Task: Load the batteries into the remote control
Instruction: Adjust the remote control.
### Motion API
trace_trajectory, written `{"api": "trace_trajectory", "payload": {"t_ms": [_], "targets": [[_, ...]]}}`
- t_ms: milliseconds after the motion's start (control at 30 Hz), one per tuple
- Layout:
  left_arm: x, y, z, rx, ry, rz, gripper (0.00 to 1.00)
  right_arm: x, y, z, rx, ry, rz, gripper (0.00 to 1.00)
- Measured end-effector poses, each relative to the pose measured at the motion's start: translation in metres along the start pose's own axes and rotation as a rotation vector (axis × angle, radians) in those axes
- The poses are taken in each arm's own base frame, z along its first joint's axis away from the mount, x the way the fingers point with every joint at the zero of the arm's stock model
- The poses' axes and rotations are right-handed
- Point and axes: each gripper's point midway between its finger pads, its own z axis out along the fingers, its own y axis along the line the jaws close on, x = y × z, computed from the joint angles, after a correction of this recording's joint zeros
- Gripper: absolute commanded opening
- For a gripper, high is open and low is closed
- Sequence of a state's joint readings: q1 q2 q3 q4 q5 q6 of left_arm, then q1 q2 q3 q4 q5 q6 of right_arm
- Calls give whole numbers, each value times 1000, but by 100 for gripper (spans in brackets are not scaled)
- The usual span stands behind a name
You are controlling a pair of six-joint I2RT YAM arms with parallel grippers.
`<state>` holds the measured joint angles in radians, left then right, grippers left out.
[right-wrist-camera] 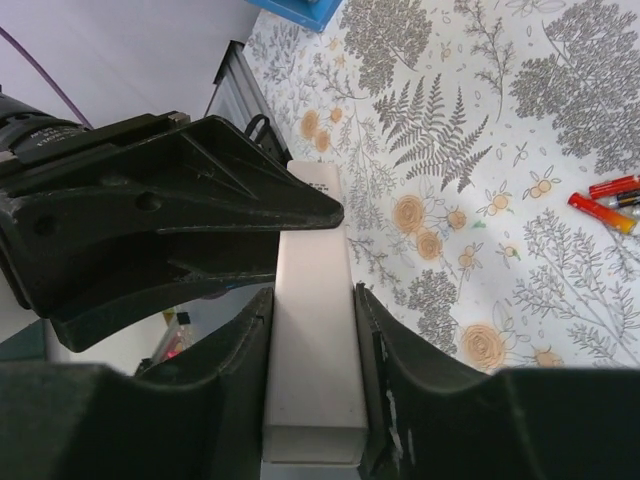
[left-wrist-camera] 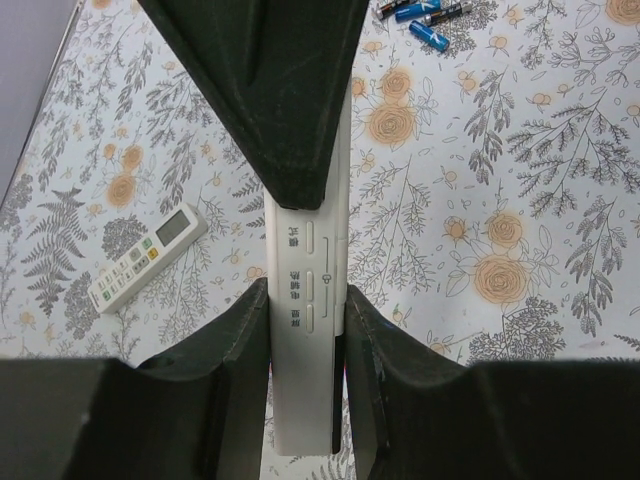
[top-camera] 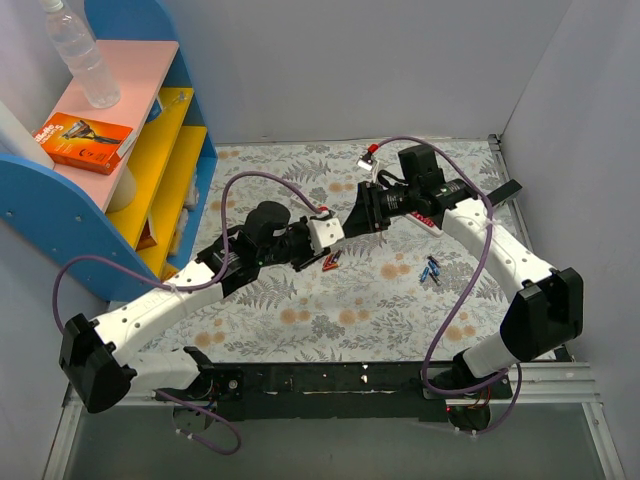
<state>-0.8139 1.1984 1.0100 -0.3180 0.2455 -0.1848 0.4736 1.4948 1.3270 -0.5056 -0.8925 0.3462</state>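
Note:
Both grippers hold the long white remote control (left-wrist-camera: 305, 340) in the air above the middle of the table. My left gripper (left-wrist-camera: 305, 300) is shut on one end, beside its small side buttons. My right gripper (right-wrist-camera: 312, 300) is shut on the other end of the remote (right-wrist-camera: 312, 350). In the top view the left gripper (top-camera: 318, 240) and right gripper (top-camera: 362, 215) meet nose to nose, with the remote (top-camera: 326, 230) between them. The blue batteries (top-camera: 430, 270) lie loose on the cloth to the right; they also show in the left wrist view (left-wrist-camera: 425, 14).
A shorter white remote with buttons (left-wrist-camera: 145, 258) lies on the floral cloth under the left arm. Red-orange pieces (top-camera: 330, 260) lie below the grippers, also in the right wrist view (right-wrist-camera: 605, 200). A blue and yellow shelf (top-camera: 170, 150) with a bottle (top-camera: 85, 55) stands at the left.

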Motion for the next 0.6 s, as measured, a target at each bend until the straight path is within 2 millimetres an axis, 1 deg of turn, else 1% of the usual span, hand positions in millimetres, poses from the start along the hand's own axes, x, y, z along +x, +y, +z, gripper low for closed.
{"api": "trace_trajectory", "payload": {"t_ms": [33, 67, 100, 133, 167, 267, 333, 367, 433, 533, 600], "targets": [[-1, 0, -1, -2, -4, 5, 29, 1, 0, 0, -2, 3, 11, 23], [-2, 1, -2, -4, -6, 8, 33, 1, 1, -1, -5, 4, 15, 17], [-2, 1, -3, -6, -7, 10, 40, 2, 2, -1, -8, 7, 17, 10], [-1, 1, -3, -12, -4, 11, 59, 2, 2, 0, -9, 9, 17, 2], [-1, 2, -4, -20, -3, 13, 69, 3, 2, -1, -9, 12, 17, 1], [-1, 9, -4, -68, -7, 0, 91, 5, 1, 0, -3, 18, 13, 1], [0, 15, -5, -111, -7, -20, 95, 5, 1, 0, 11, 10, 2, 1], [1, 17, -6, -133, -5, -49, 98, 5, -1, -1, 23, 1, -6, 1], [0, 22, -7, -172, -13, -108, 98, 4, -3, -3, 54, -25, -28, 1], [-2, 28, -10, -250, -54, -267, 98, 2, -7, -10, 109, -109, -97, 1], [-2, 31, -13, -303, -93, -403, 98, 3, -9, -15, 138, -182, -158, 1]]}}
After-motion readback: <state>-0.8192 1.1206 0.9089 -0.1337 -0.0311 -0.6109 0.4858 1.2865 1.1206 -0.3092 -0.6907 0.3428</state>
